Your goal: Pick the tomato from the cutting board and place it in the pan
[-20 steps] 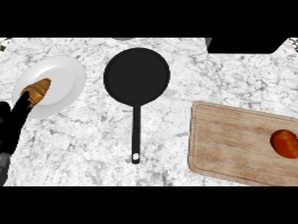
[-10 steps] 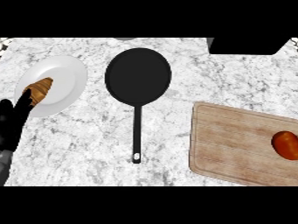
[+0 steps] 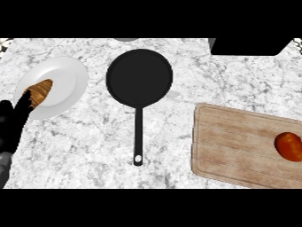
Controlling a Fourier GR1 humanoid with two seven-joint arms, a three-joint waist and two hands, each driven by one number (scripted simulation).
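Tomato [image 3: 290,146] near cutting board [image 3: 248,148] right edge, pan [image 3: 140,78] mid-counter, left robot hand [image 3: 8,128] straight-fingered, holding nothing

On the tabletop [image 3: 179,57] we list, from left to right: a plate [image 3: 65,82], a pan [image 3: 140,77] and a cutting board [image 3: 238,148].

Plate: at the far left, with a piece of bread [image 3: 40,91] lying on its left part. The left hand [image 3: 8,128] shows just before the plate at the left edge, its fingertips over the plate's near rim beside the bread.

Pan: in the middle, right of the plate and apart from it; we note its handle [image 3: 138,135] pointing toward the near edge.

Cutting board: at the near right, right of the handle. A tomato [image 3: 290,146] lies on its right part.

A box-like object [image 3: 248,45] sits at the far right, behind the board.
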